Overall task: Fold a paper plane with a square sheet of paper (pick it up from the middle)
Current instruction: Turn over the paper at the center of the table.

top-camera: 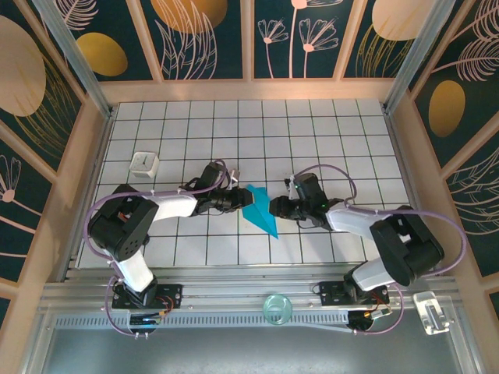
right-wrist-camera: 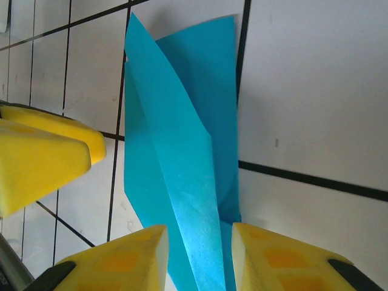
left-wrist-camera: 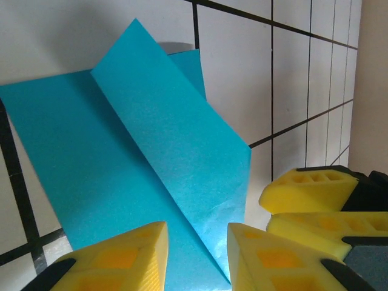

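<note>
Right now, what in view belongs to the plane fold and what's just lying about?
In the job: folded teal paper, left gripper, right gripper.
Lying about: small white cube, clear round dish, clear plastic piece.

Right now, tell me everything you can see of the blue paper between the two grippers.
The paper is thin, plain teal-blue with a slight sheen, already partly folded into a long shape. It lies on the white gridded table between the arms, its pointed end toward the near edge. One long flap stands up along a crease; the rest lies flat. It reaches in between the parted yellow fingers of the left gripper and the right gripper; whether they touch it is unclear.
</note>
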